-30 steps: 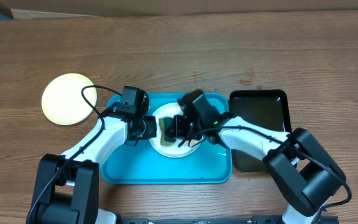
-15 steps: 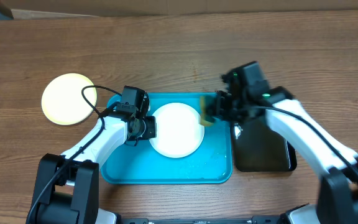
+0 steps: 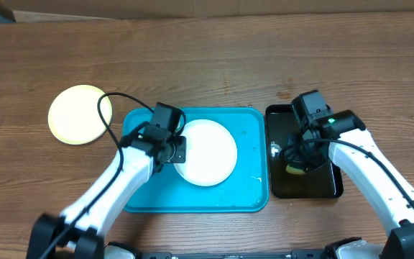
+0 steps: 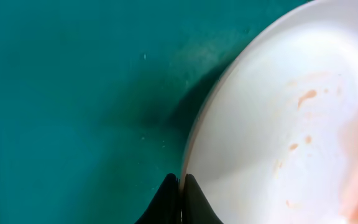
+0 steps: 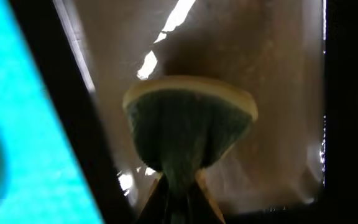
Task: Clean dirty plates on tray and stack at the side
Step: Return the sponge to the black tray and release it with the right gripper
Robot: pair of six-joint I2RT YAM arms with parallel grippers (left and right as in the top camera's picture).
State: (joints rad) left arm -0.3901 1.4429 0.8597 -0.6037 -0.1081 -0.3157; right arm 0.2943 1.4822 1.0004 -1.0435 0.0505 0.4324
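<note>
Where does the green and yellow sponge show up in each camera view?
Overhead: the sponge is right of centre, over the black tray.
Left wrist: not in it.
Right wrist: the sponge is mid-frame, pinched in the right hand.
Shared landmark: the turquoise tray, centre overhead, filling the left wrist view, at the right wrist view's left edge.

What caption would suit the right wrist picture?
Right gripper pinches a folded green-and-yellow sponge over the glossy black tray.

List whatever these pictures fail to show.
Overhead: anything beneath the round white plate on the turquoise plastic tray, covered by it.
Left wrist: that plate's far side, cut off by the frame edges.
Right wrist: lower end of the green-and-yellow sponge, hidden inside the right gripper.
Overhead: smears on the round white plate, too small.
</note>
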